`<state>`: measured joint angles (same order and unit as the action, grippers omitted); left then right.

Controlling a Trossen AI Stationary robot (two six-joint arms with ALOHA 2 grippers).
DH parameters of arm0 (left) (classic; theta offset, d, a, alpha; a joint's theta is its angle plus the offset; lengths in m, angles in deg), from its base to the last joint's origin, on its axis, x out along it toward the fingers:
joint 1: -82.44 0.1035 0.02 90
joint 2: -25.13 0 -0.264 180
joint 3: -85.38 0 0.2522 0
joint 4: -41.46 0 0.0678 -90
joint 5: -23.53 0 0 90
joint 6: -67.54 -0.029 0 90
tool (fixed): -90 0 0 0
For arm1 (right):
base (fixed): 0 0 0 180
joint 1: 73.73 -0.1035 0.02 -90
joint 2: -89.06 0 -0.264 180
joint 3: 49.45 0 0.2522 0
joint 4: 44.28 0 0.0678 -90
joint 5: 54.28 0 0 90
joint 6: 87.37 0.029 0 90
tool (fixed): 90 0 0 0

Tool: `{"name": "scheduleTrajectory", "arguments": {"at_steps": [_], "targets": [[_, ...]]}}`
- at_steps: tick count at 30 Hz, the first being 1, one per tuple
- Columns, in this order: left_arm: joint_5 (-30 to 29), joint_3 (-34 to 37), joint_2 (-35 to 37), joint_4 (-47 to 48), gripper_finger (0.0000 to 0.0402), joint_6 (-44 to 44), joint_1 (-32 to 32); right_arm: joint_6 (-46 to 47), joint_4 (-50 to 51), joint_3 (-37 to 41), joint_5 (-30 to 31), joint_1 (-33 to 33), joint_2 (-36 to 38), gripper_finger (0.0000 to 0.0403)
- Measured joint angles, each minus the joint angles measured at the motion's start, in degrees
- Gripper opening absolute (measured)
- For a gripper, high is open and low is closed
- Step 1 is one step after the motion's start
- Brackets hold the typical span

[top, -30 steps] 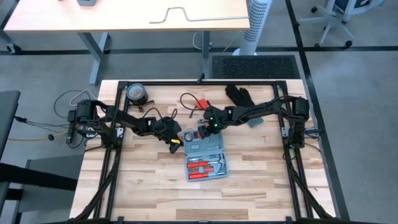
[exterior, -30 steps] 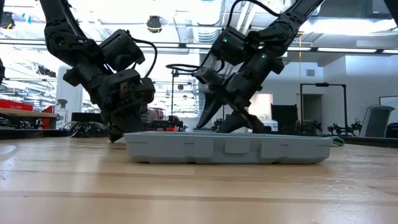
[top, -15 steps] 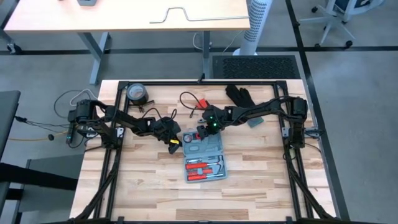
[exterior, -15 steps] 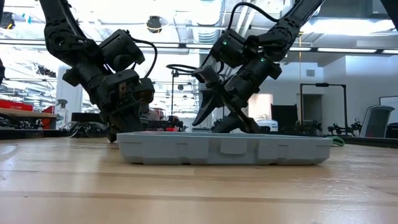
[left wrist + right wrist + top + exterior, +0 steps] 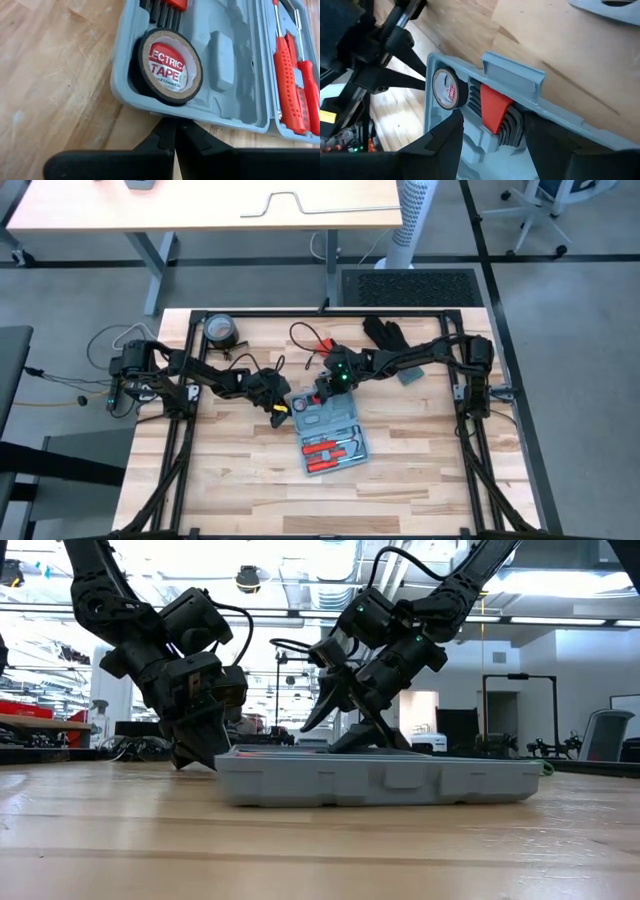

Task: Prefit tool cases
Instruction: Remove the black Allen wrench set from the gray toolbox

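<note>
Right gripper, fingers spread and holding nothing, hangs over the red-capped hex-key set in the open tool case. My left gripper, fingers pressed together and empty, sits just outside the case wall beside the electrical tape roll. I see the case lying near the middle of the tabletop, red-handled screwdrivers in the half nearer the front edge. My worry: a downward push from the right gripper could slide or tilt the light case, unseating the tape.
</note>
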<state>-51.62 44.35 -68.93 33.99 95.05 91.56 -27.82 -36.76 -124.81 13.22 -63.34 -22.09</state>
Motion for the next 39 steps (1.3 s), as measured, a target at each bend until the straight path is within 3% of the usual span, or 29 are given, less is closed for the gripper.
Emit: {"name": "scheduleTrajectory", "arguments": {"at_steps": [13, 29, 32, 39], "targets": [[-0.24, 0.00, -0.02, 0.06, 0.0000, -0.28, 0.00, 0.17, 0.21, -0.21, -6.55, 0.11, 0.02, 0.0207], [-0.52, -0.02, -0.04, -0.07, 0.0000, -0.54, 0.00, -2.02, 0.59, 0.26, -3.23, 0.11, 0.20, 0.0155], [-0.52, -0.02, -0.04, -0.07, 0.0000, -0.64, 0.00, -2.43, 0.01, 0.34, -2.95, 0.11, 0.20, 0.0131], [-0.61, -0.07, -0.04, 0.10, 0.0000, -0.76, 0.15, -2.61, -4.96, 0.21, -6.02, 0.24, 0.40, 0.0026]]}}
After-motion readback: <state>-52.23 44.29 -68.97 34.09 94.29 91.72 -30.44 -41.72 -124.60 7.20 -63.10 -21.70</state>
